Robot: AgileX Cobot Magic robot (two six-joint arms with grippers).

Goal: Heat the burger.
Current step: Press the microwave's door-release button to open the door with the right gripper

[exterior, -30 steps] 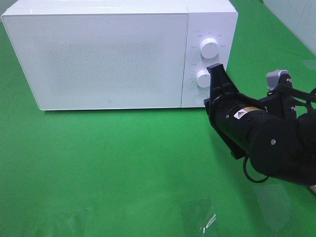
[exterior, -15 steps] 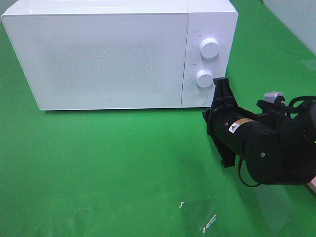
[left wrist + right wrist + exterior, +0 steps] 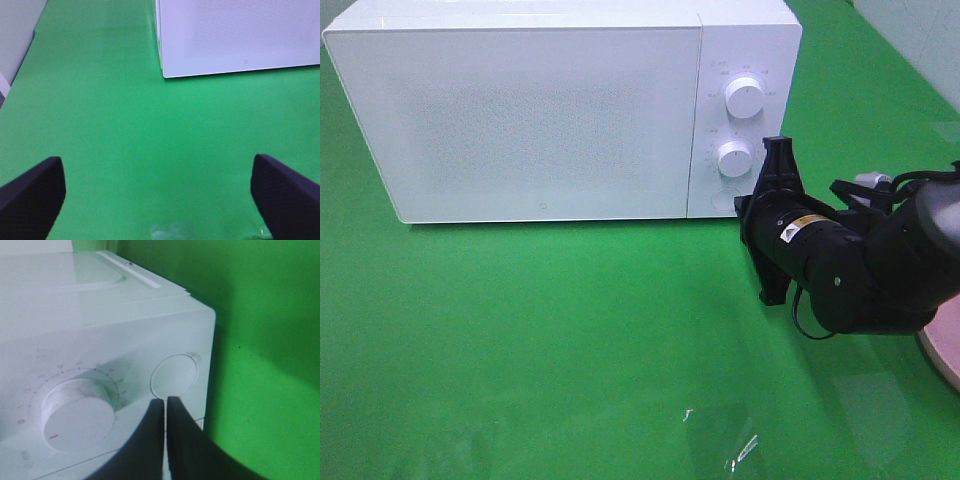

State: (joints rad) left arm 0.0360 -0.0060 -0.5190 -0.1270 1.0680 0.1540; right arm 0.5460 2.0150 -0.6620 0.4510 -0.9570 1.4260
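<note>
- The burger is nowhere to be seen from where I stand: not on the green desk [image 3: 570, 330], and not on the sliver of pink round plate [image 3: 945, 352] showing at the right edge
- The white box-shaped microwave [image 3: 540, 120] has its frosted door [image 3: 530, 125] closed; the burger may be inside, but I cannot tell through the panel
- The black right gripper [image 3: 780, 146] has its fingers [image 3: 176, 412] pressed together with nothing between them, and their tips sit just below the flat round white push-button [image 3: 174, 375], beside the lower round white dial [image 3: 80, 412]
- The black left gripper [image 3: 160, 200] hangs over bare desk, its fingers [image 3: 30, 195] spread wide with nothing between them
- I judge the step in hand is working the control panel rather than touching food
- A burger should handle light and soft: the bun dents under a firm squeeze, and the stacked layers can slide apart if it is tipped
- If it has to be lifted, I would take it with wide fingers across the sides, gripping low enough to trap both bun halves, gently and level
- Carrying it on the stiff plate would be safer
</note>
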